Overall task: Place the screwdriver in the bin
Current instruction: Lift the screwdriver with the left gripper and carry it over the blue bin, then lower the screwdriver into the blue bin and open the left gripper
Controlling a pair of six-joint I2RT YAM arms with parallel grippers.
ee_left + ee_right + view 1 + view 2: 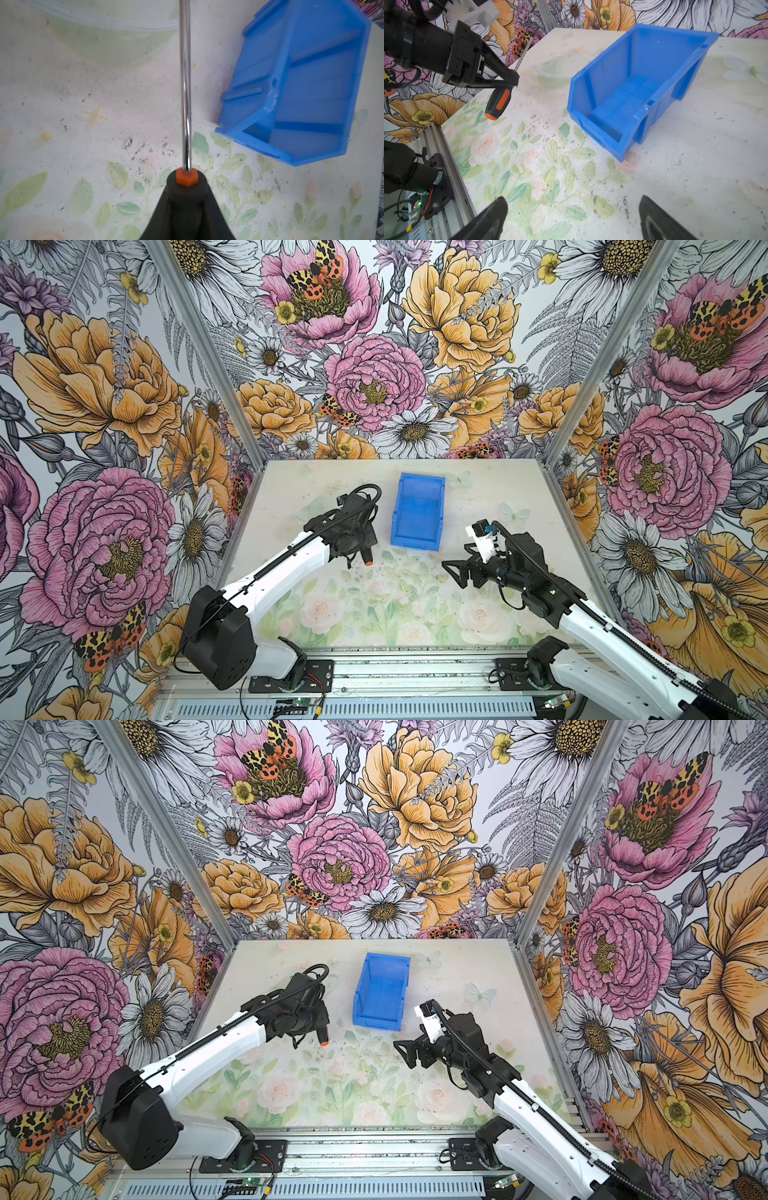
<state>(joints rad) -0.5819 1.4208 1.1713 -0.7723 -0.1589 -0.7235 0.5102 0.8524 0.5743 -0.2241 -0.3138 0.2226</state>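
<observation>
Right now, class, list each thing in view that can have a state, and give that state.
left pincer: shut on the screwdriver.
right pincer: open, holding nothing.
screwdriver: held tilted, outside the bin.
bin: upright on the table, empty.

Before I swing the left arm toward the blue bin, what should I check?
1. Grip: left gripper shut on the screwdriver: ok.
2. Lift: screwdriver off the table, handle hanging free: ok.
3. Position: screwdriver above the blue bin: not ok, it hangs beside the bin's left wall in both top views.
4. Target: bin upright and empty: ok.
5. Path: right gripper open and clear of the bin: ok.
6. Hold firm enough not to slip: cannot tell.
</observation>
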